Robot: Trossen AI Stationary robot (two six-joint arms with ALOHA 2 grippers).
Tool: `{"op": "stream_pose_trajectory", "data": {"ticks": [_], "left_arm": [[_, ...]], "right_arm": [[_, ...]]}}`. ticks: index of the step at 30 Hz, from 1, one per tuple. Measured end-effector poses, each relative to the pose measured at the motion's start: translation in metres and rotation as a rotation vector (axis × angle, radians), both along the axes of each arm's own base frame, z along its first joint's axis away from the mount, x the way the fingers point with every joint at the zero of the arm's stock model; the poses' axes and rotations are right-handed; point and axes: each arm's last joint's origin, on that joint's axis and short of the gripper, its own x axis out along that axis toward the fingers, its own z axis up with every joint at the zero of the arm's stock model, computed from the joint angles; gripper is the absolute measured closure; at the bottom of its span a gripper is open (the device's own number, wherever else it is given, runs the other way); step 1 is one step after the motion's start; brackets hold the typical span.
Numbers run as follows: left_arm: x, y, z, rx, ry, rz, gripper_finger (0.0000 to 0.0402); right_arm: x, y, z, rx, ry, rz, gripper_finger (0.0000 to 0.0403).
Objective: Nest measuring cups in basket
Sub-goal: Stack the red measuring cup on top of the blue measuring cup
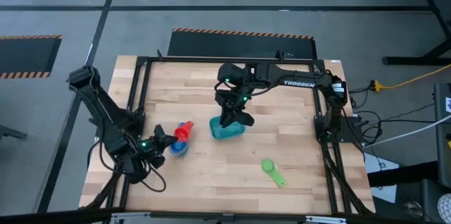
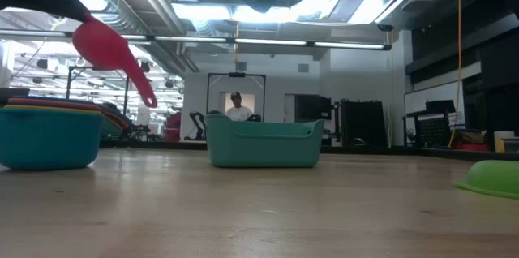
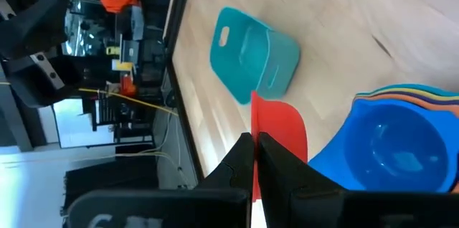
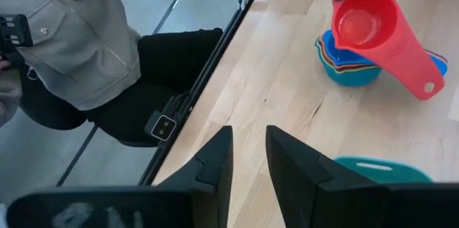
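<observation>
A: Where is the left gripper (image 1: 171, 141), and what is it doing?

B: On the high view it sits at about eight o'clock on the pale wooden table (image 1: 296, 125). Its dark fingers (image 3: 244, 160) are clenched on the rim of the red plastic measuring cup (image 4: 367, 26), which hangs in the air, tilted, above the stack.

A: The stack?

B: A nest of plastic measuring cups (image 2: 47, 132) resting on the table at eight o'clock, with a blue one innermost and a light blue one outermost; orange and yellow rims show between them. The red cup does not touch it in the low view.

A: And the teal rounded-rectangular plastic basket (image 2: 263, 143)?

B: Upright near the table's centre, at three o'clock from the stack and well apart from it.

A: The right gripper (image 1: 231, 118)?

B: It hovers right over the basket. Its fingers (image 4: 215, 158) stand slightly parted with nothing between them.

A: Anything else?

B: A green plastic measuring cup (image 1: 272, 169) lies alone at about five o'clock, near the front edge. A person in a grey jacket (image 4: 72, 38) sits beside the table.
</observation>
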Motion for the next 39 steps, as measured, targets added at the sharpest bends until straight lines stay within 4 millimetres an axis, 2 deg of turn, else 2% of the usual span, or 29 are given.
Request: {"op": "stream_pose_trajectory", "data": {"ticks": [14,39], "left_arm": [[-0.009,0.000,-0.003,-0.089,0.036,0.020,0.0400],[-0.011,-0.003,-0.007,-0.198,0.158,0.000,0.0389]], "right_arm": [[0.001,0.003,0.000,-0.001,-0.007,0.007,0.0314],[0.002,0.008,0.001,-0.003,-0.025,0.021,0.0314]]}}
